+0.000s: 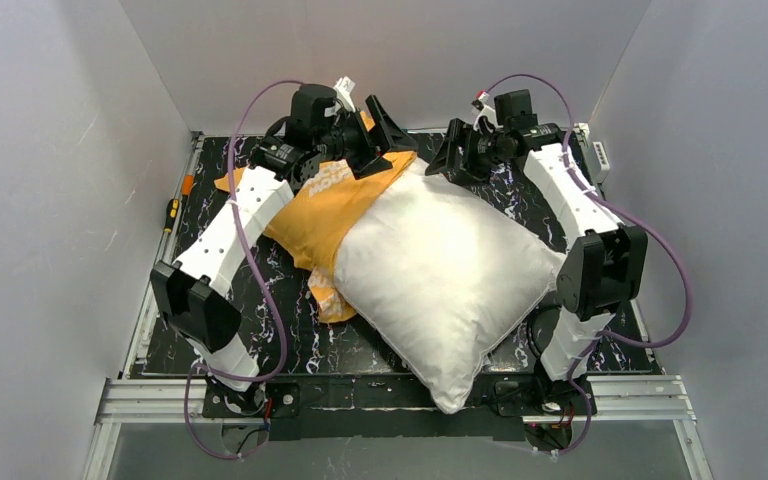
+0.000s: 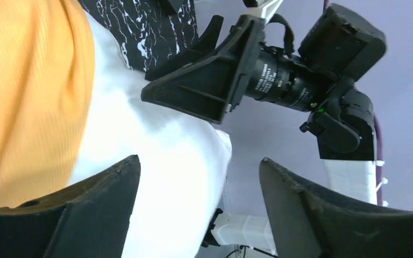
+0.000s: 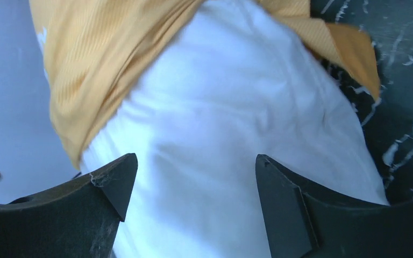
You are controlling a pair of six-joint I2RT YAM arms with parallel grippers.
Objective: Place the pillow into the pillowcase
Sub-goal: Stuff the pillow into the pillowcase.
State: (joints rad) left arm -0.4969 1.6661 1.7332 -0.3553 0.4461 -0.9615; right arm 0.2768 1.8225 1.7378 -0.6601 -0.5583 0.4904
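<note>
We see a black, white-veined table [image 1: 290,345] walled in by plain grey panels. A plump off-white pillow [image 1: 440,270] lies diagonally across the middle, one corner hanging past the near edge. The orange pillowcase [image 1: 325,215] lies rumpled at the pillow's far-left side, partly under the left arm. Its fabric drapes over the pillow's far corner, and most of the pillow lies outside it. Both arms reach to the far end of the table. The left gripper [image 1: 380,135] hovers at that covered corner, jaws spread wide, gripping nothing. The right gripper [image 1: 450,158] faces it over the white fabric, jaws likewise wide apart and empty. A small yellow-handled tool [image 1: 172,210] lies at the table's left edge.
</note>
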